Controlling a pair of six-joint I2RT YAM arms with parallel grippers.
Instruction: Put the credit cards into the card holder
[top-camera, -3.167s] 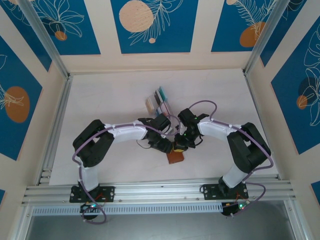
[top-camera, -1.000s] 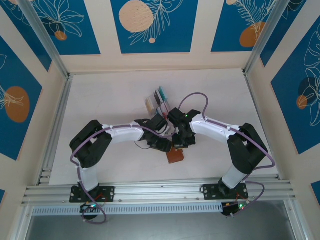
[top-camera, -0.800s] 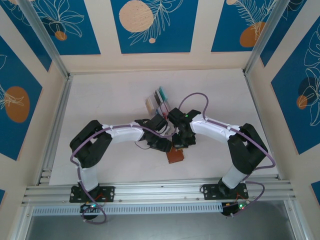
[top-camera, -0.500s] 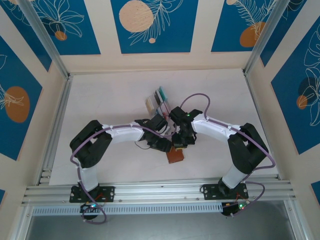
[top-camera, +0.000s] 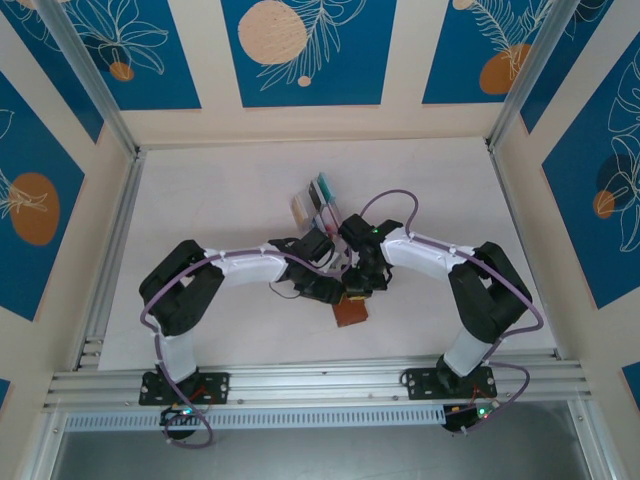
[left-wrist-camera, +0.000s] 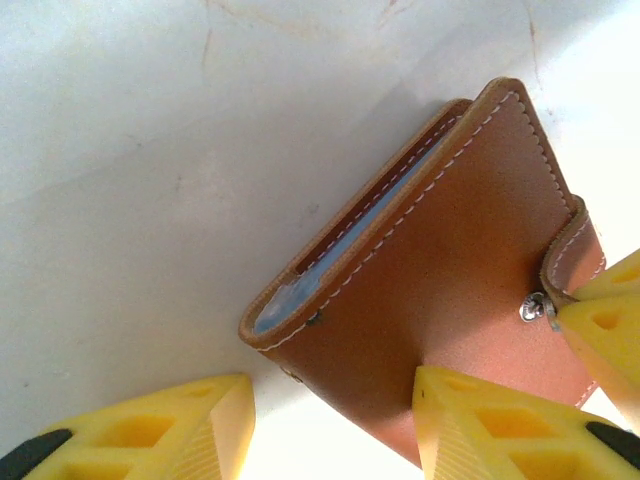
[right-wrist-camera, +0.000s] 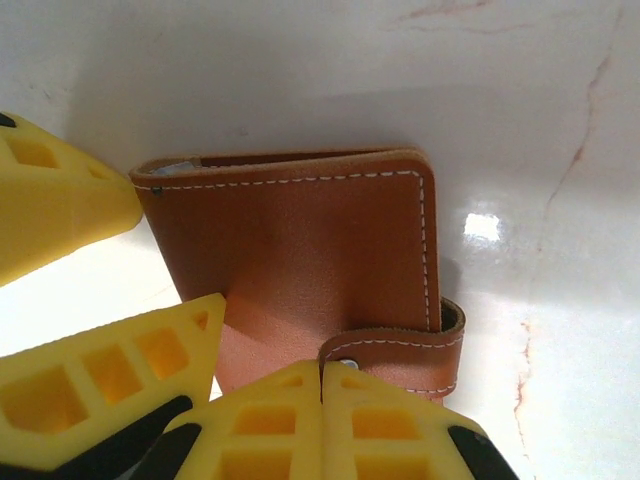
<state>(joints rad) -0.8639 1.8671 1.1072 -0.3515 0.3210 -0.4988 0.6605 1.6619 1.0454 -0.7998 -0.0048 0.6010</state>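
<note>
White table (top-camera: 220, 200), both arms reaching to its middle. Clear slotted rack (top-camera: 312, 207) sits on the far side with credit cards (top-camera: 322, 190) standing in it, so most of the loading looks not yet done. Brown leather card holder (left-wrist-camera: 440, 260) lies folded flat on the table, nearer the arm bases than the rack. Left gripper (left-wrist-camera: 330, 400) has jaws wide and grips nothing, one finger (left-wrist-camera: 500, 420) over the leather; contact unclear. Right gripper (right-wrist-camera: 320, 385) has jaws pinched together on the snap tab (right-wrist-camera: 400, 350). Pale blue edge (left-wrist-camera: 290, 295) shows in the fold; card or pocket, cannot tell. Opening step likely in hand; unsnapped or not, cannot tell.
</note>
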